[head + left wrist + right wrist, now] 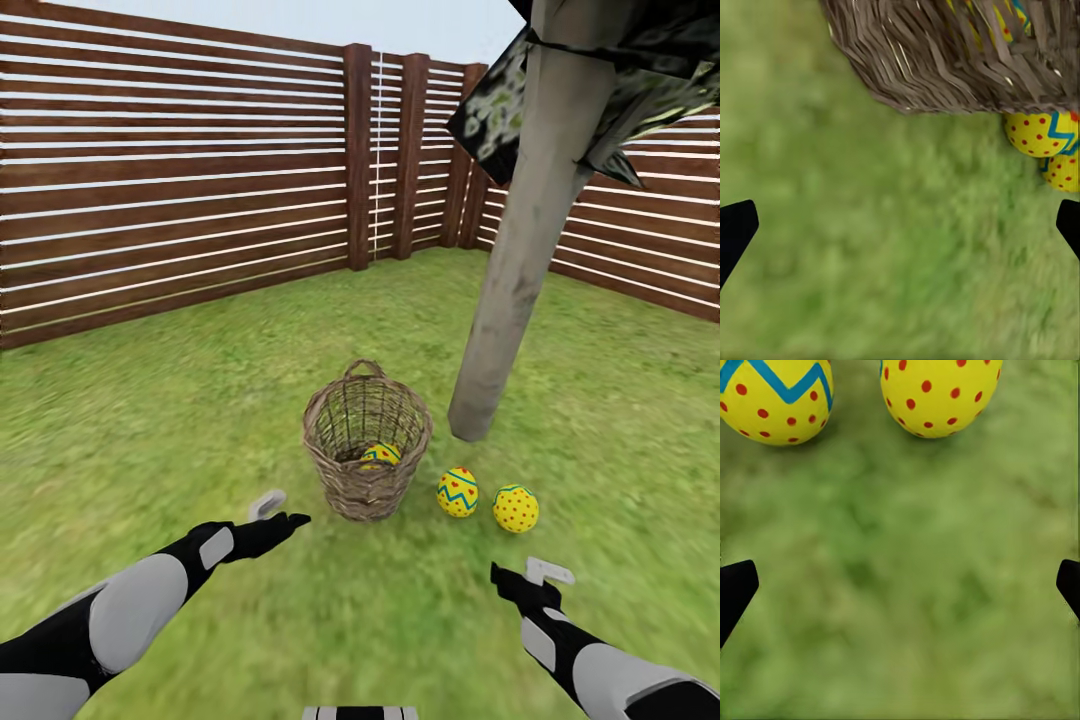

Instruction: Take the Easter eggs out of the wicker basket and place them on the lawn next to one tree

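Grass (200, 420) ran out in every direction from the wicker basket (367, 440), and that basket was our marker for everything. It stood upright on the lawn, loop handle on the rim's far side, and down inside it we could see one zigzag egg (381, 455) not yet taken out. Just beyond the basket, toward the robot's right, the tree trunk (520, 250) met the ground, pale grey and leaning in our head view, with scraps of dark mottled crown overhead.

Two eggs lay out on the grass beside the basket on that same side, near the foot of the trunk — the second zigzag egg (457, 492) nearer the basket, the dotted egg (515, 508) just past it, the pair close together but apart.

The left gripper (285, 512) hovered low, just short of the basket on its left side, its fingers (736, 229) spread wide and holding nothing. The right gripper (528, 577) hung nearer to us than the two loose eggs, fingers (736, 589) likewise parted and bare. Behind the basket, well off, the slatted brown fence (180, 170) closed the corner.
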You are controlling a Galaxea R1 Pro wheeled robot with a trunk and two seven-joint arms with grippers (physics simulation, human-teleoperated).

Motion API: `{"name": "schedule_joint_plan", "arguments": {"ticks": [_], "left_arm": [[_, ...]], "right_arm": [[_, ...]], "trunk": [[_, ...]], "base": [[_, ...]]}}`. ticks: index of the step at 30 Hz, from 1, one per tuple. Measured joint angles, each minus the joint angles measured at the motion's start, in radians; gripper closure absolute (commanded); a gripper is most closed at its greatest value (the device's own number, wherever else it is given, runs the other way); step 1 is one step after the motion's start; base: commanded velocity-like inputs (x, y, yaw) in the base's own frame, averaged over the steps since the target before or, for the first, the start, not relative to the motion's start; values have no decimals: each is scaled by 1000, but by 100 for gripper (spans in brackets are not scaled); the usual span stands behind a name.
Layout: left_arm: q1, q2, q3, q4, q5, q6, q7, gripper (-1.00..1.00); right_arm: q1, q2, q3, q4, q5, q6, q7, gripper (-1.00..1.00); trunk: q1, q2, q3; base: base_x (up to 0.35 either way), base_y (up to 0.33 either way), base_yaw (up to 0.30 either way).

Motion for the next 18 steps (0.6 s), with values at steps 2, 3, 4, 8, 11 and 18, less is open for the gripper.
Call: {"name": "schedule_joint_plan", "arguments": {"ticks": [2,3,4,8,11,18], "left_arm": [[2,0,0,0,0,0,0,-100],[2,0,0,0,0,0,0,-100],[2,-1,0,0,0,0,0,-100],[2,-5,0,0,0,0,0,-100],[3,-6,0,0,0,0,0,-100],[3,-6,0,0,0,0,0,-100]], "right_arm": [[0,1,0,1,0,-4,0,-100],[0,1,0,1,0,-8,0,-100],[0,1,0,1,-1,-11,0,-100],[0,1,0,2,-2,-13,0,-100],[0,0,0,3,-2,-14,0,-100],[0,0,0,3,-4,-14,-2,-100]], "trunk": [[-1,0,8],[-1,1,12],[-2,1,15],[-4,2,31],[-5,3,43],[-8,4,70]], "base": [[0,0,0],[0,0,0],[0,0,0],[0,0,0],[0,0,0],[0,0,0]]}}
